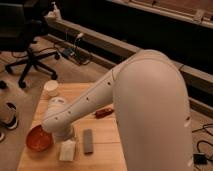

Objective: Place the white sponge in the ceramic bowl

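Note:
The white sponge lies flat on the wooden table near its front edge. The orange-red ceramic bowl stands just left of it, empty as far as I can see. My arm reaches down over both, and my gripper hangs at the arm's end directly above the sponge's far edge, between the bowl and a dark grey block. The arm's wrist covers most of the gripper.
A dark grey narrow block lies right of the sponge. A white paper cup stands at the table's far left. A small red object lies mid-table. The wooden table ends near the sponge. An office chair stands on the floor behind.

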Controlling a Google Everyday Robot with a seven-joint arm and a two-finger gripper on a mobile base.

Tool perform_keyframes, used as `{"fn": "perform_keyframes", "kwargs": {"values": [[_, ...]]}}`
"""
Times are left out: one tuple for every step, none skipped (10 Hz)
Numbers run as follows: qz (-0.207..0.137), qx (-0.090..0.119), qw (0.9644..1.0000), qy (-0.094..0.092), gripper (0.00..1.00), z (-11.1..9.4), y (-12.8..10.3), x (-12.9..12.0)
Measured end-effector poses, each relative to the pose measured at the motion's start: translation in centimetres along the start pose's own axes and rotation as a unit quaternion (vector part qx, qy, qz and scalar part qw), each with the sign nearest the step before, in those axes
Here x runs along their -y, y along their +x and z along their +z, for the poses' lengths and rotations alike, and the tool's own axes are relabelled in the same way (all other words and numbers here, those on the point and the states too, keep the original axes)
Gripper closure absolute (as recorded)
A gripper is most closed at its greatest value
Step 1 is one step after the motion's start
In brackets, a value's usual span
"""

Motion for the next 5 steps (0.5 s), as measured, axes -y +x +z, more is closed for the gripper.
{"fn": "perform_keyframes", "kwargs": {"values": [[-0.007,-0.008,0.9999,-0.003,0.35,0.0,-0.2,-0.5],[-0.01,-0.019,0.9998,-0.005,0.35,0.2,-0.3,-0.7],[-0.01,-0.032,0.9994,-0.005,0.35,0.5,-0.3,-0.6],[-0.008,-0.047,0.9988,-0.003,0.35,1.0,-0.2,-0.4],[-0.003,-0.062,0.998,0.0,0.35,1.6,-0.2,-0.2]]}}
